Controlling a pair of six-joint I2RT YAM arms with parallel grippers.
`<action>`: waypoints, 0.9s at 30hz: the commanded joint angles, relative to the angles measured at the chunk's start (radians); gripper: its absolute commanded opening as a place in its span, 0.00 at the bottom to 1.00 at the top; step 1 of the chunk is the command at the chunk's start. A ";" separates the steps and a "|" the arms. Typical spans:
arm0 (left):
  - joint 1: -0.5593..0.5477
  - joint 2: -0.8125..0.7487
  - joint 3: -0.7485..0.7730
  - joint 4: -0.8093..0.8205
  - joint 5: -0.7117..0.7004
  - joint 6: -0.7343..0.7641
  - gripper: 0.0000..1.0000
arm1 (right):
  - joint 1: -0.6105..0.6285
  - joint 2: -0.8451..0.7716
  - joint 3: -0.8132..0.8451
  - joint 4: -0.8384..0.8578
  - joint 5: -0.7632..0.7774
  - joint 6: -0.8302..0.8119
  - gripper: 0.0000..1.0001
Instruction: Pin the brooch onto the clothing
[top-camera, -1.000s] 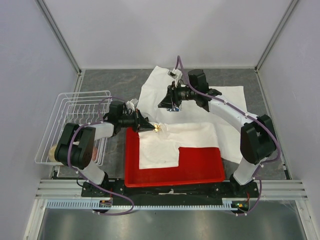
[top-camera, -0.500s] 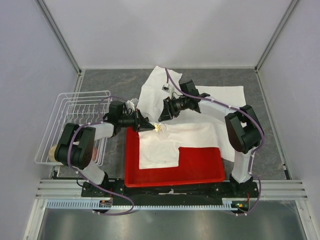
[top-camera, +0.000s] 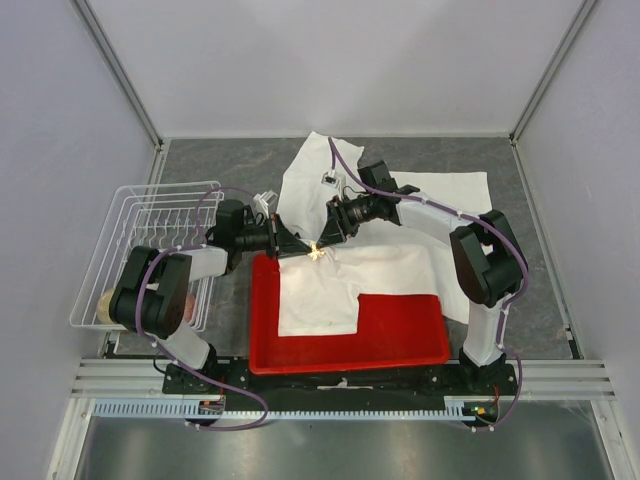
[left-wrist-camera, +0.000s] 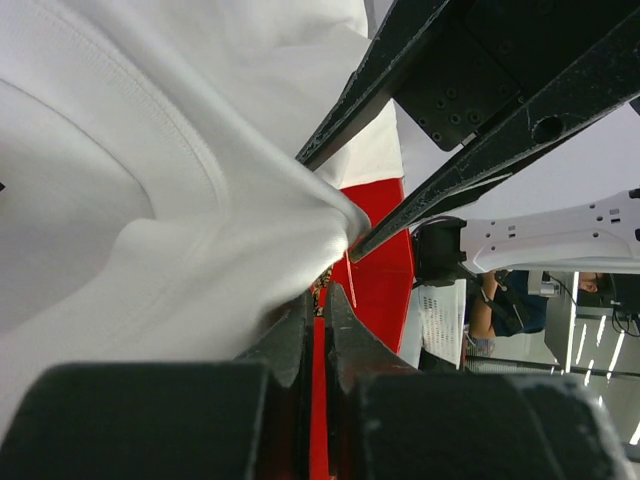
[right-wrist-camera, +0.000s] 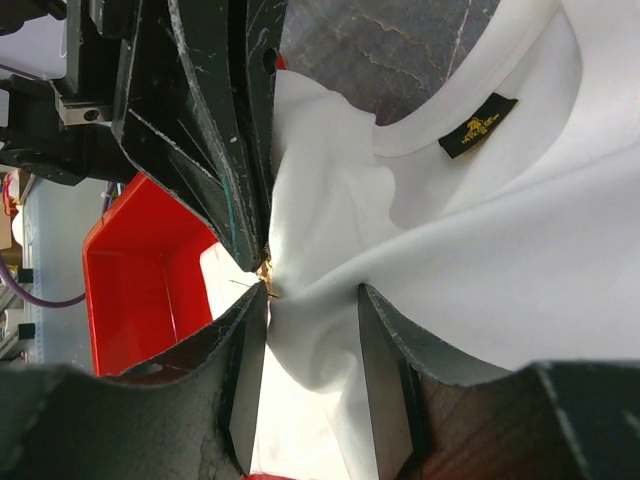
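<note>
Since a second ago the right arm has swung in from farther back over the shirt, so the right pincer (top-camera: 323, 238) now sits nose to nose with the left pincer (top-camera: 298, 248), which has hardly shifted. From above, the brooch (top-camera: 316, 250) glints gold right at the left pincer's tips and just under the right pincer's nose. It rests against the white T-shirt (top-camera: 455, 195), which spreads over the grey table (top-camera: 220, 165) behind the right pincer and drapes into the red tray (top-camera: 400, 335) on the near side of both. A white wire rack (top-camera: 150, 215) stands to the left of the left pincer, under its arm. On the left wrist camera the left pincer's jaws are together, nipping a speck of gold, the brooch (left-wrist-camera: 322, 288), at their very tips. Straight ahead of them, the right pincer's two black fingers (left-wrist-camera: 400, 90) reach in, one on either side of a raised ridge of shirt. On the right wrist camera the right pincer (right-wrist-camera: 313, 295) has its jaws apart with bunched cloth filling the gap; I cannot tell whether they press it. The brooch (right-wrist-camera: 267, 277) shows against the fingertip on the left of that view, where the left pincer's tips come in. A black neck label (right-wrist-camera: 478, 125) lies ahead, off to the other side.
</note>
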 joint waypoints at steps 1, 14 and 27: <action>0.004 0.000 0.008 0.122 0.042 -0.045 0.02 | 0.006 -0.011 0.042 0.005 -0.060 -0.028 0.47; 0.004 0.020 0.016 0.171 0.055 -0.065 0.02 | 0.004 -0.003 0.045 -0.006 -0.098 -0.030 0.31; 0.004 0.040 0.031 0.200 0.072 -0.100 0.02 | 0.006 0.000 0.082 -0.083 -0.035 -0.160 0.17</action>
